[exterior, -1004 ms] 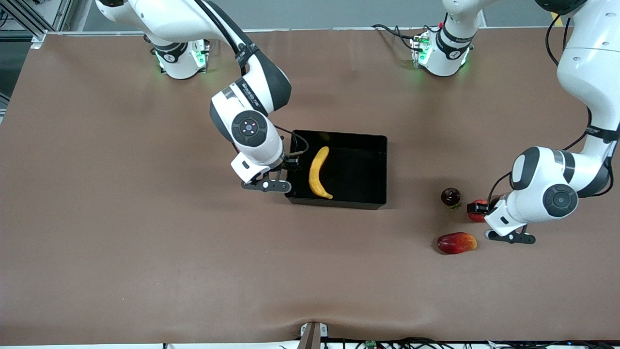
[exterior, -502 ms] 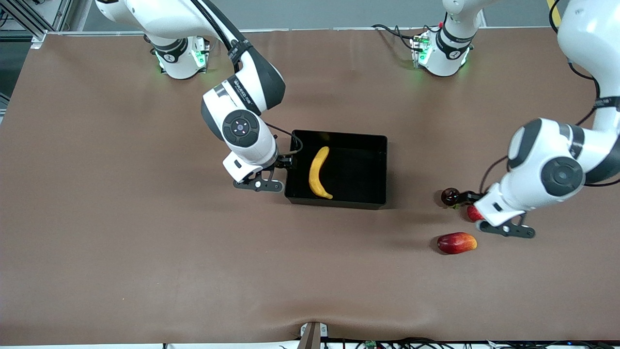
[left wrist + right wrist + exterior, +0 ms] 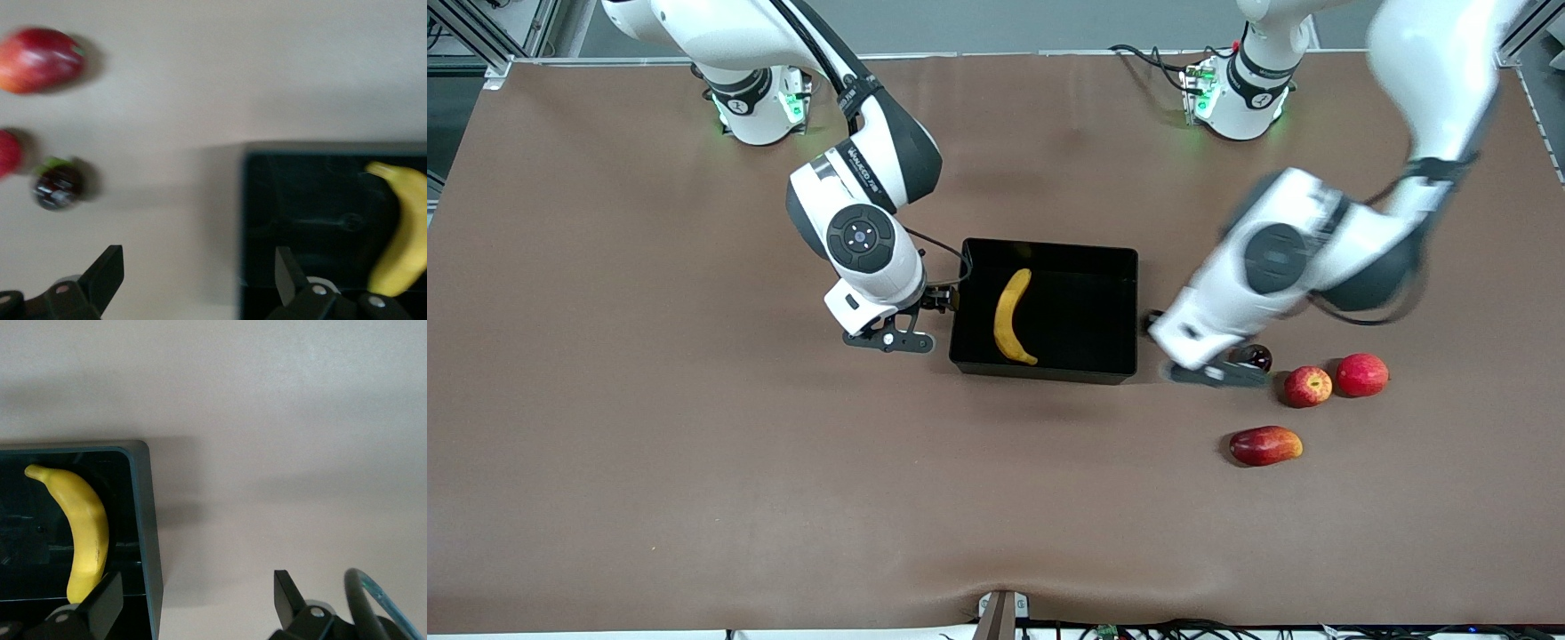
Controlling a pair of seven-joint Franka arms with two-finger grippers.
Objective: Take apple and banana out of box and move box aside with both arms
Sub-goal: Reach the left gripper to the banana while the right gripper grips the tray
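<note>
From the front camera I see the black rectangular plastic tray [image 3: 1047, 310] in the middle of the brown table [image 3: 649, 444], with the long curved yellow banana [image 3: 1010, 316] lying inside it toward the right arm's end. The right arm bends down from its base, its round black cap facing up, and the right gripper [image 3: 941, 300] sits at the tray's outer wall on that arm's end. The left arm sweeps in blurred, wrist low, and the left gripper [image 3: 1154, 322] is at the tray's wall on its own end. Toward the left arm's end of the table lie the small round red-and-yellow apple [image 3: 1307, 387], a plain red round fruit [image 3: 1361, 374] just beside it, a small dark round fruit [image 3: 1258, 357] partly hidden by the wrist, and an oblong red-and-yellow mango [image 3: 1265, 445] nearer the camera; the apple is on the table, apart from the tray and from both grippers. On the left wrist camera I see the left gripper [image 3: 200, 277] spread wide and empty, one finger over the bare table and the other over the tray's [image 3: 300, 193] inside, with the banana [image 3: 400, 237], dark fruit [image 3: 59, 187] and mango [image 3: 40, 59] in sight. On the right wrist camera the right gripper [image 3: 199, 599] is likewise wide apart and holding nothing, straddling the tray's [image 3: 143, 520] wall, the banana [image 3: 79, 533] just inside.
</note>
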